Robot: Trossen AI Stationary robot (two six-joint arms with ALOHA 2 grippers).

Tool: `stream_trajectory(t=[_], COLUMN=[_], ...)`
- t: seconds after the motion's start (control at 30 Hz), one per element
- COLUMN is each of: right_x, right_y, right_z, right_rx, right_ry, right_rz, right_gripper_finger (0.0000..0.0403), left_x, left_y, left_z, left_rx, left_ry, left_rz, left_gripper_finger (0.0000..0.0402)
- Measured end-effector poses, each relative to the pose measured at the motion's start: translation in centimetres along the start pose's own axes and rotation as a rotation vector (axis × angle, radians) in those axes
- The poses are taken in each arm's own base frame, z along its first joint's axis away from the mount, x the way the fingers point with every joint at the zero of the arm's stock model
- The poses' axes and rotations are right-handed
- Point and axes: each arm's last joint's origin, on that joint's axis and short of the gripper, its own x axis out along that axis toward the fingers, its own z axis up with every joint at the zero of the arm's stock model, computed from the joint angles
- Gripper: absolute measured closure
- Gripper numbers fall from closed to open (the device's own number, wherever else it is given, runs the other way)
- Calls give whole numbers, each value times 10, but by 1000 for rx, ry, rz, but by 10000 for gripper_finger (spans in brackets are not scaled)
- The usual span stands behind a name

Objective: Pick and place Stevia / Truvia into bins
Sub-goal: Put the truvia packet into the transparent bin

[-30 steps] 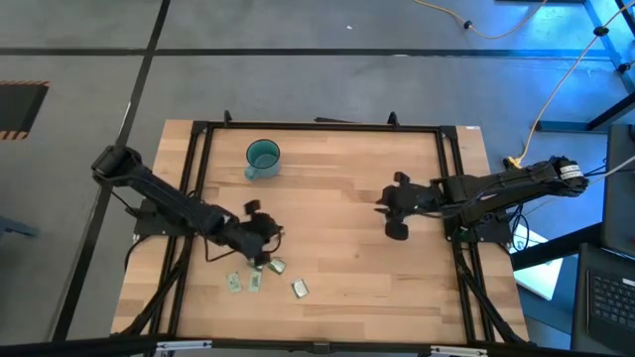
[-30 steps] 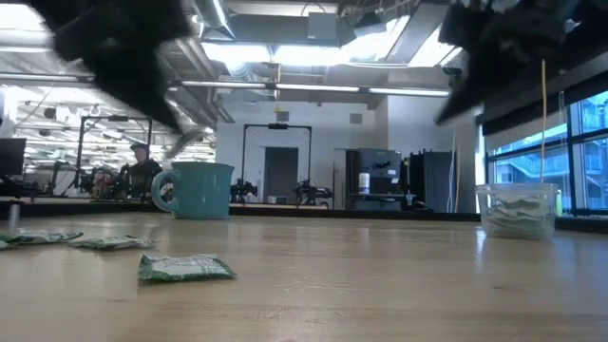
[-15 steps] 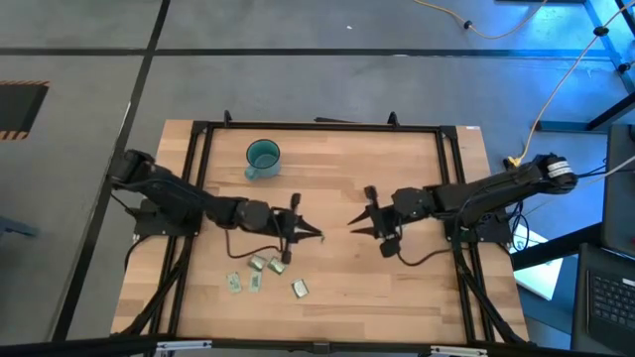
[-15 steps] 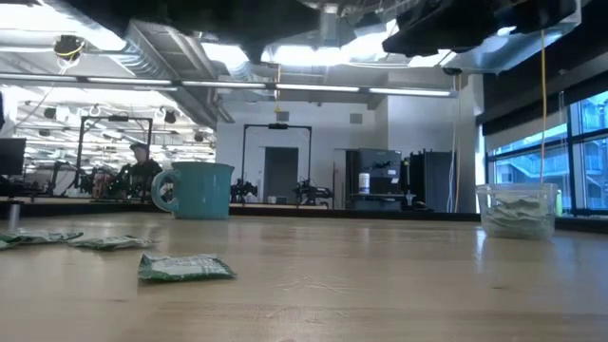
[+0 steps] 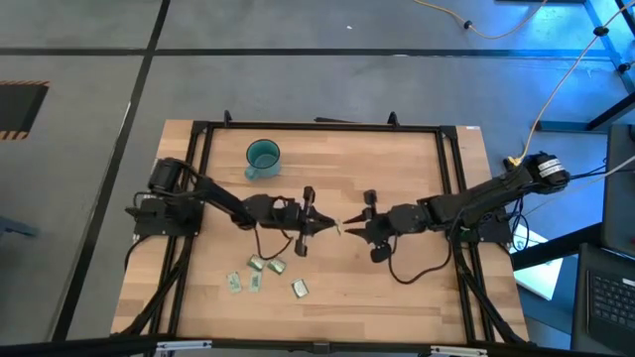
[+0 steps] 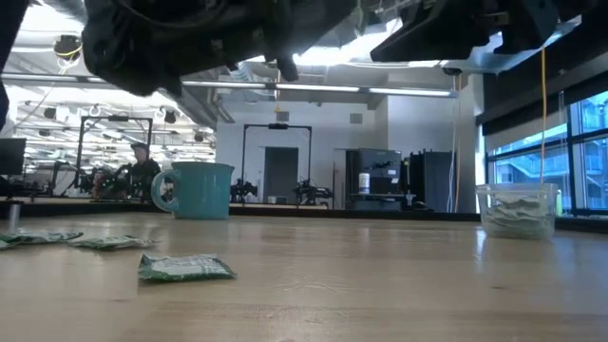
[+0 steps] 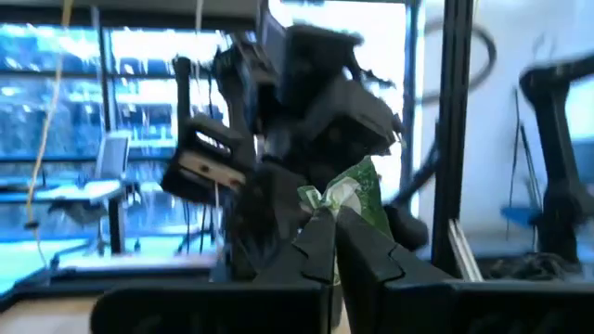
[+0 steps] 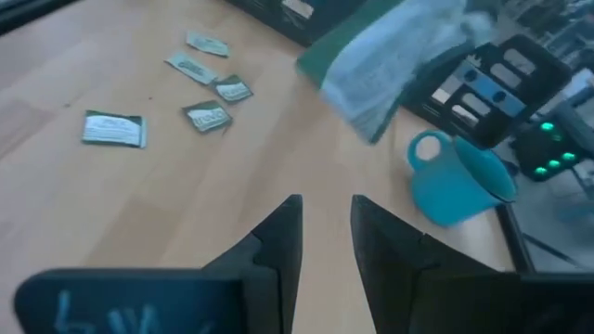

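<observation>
Over the table's middle my left gripper (image 5: 329, 226) is shut on one green-and-white Stevia sachet (image 7: 351, 193). The sachet also shows blurred in the right wrist view (image 8: 390, 51). My right gripper (image 5: 355, 226) faces it from the right, open, its fingers (image 8: 283, 232) short of the sachet. Several more sachets (image 5: 266, 275) lie flat on the wood near the front left. The teal cup (image 5: 263, 157) stands at the far left. The clear cup (image 6: 518, 209) holding sachets shows only in the low view. My left gripper pinches the sachet's near end (image 7: 327, 206) between its two fingertips. The rest of the packet sticks out beyond the tips, toward my right gripper. The fingers come about level from the table's left. The sachet is lifted clear of the table.
A black metal frame (image 5: 317, 127) runs round the tabletop. Bare wood lies between the teal cup and the grippers. Loose sachets (image 8: 111, 128) lie scattered at the front left. Beyond the table lies a workshop room with a person far off (image 6: 141, 163).
My left gripper has left the sachets at the front left, moved toward the table's middle and tipped from pointing down to about level, carrying one sachet. My right gripper has moved toward the table's left to face it.
</observation>
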Motion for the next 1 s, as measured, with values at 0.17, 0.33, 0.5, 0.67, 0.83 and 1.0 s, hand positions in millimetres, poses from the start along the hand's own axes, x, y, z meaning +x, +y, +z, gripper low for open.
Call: stream_trajectory(t=[0.17, 0.33, 0.5, 0.67, 0.83, 1.0], right_x=[-2, -5, -5, -5, -5, -5], right_y=[3, 2, 0, 0, 0, 0], right_z=[2, 6, 10, 10, 10, 10], right_rx=[40, 87, 112, 158, 164, 188], right_ry=[29, 25, -18, -24, -24, -27], right_rz=[-102, -240, -255, -255, -255, -255], right_gripper_finger=[305, 305, 305, 305, 305, 305], left_x=[-1, -2, -1, -2, -2, -3], left_y=[7, 12, 14, 15, 17, 17], left_z=[-9, -15, -13, -13, -13, -13], left_rx=[-51, -66, -37, -14, 47, 76], left_ry=[-76, -60, -68, -67, -62, -55], left_rz=[45, 98, 117, 140, 222, 321], left_gripper_finger=[399, 398, 398, 398, 398, 398])
